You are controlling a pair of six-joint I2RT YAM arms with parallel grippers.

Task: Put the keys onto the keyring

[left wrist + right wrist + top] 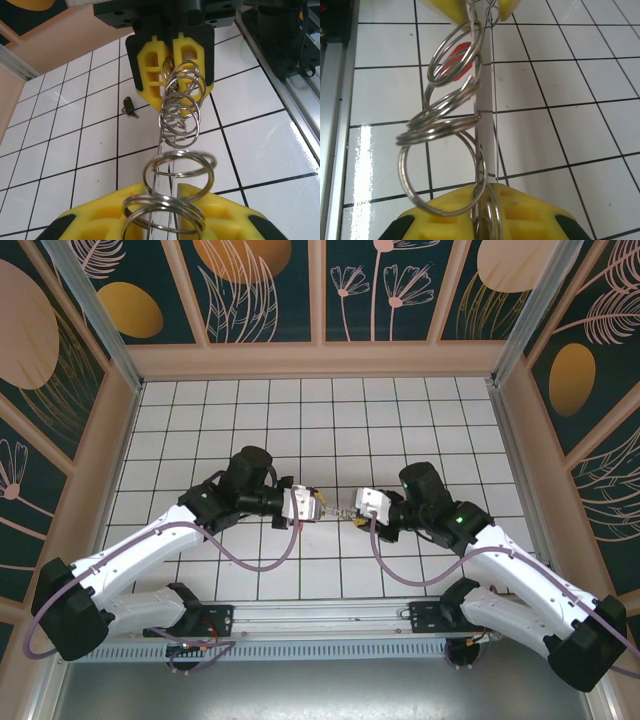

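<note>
A keyring chain of linked silvery metal rings (181,107) stretches above the white tiled floor (265,145), the left gripper (172,195) and right gripper (482,192) each clamped on one end. The left wrist view shows a dark-headed key (131,107) on a tile; the right wrist, a red-headed key (459,54).

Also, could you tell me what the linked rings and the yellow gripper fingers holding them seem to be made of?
Linked rings: probably steel with a polished finish, judging by the silvery double coils and their bright reflections.
Yellow fingers: likely moulded plastic, matte, with ribbed cut-outs. The dark edging could be rubber, though that is hard to tell.
</note>
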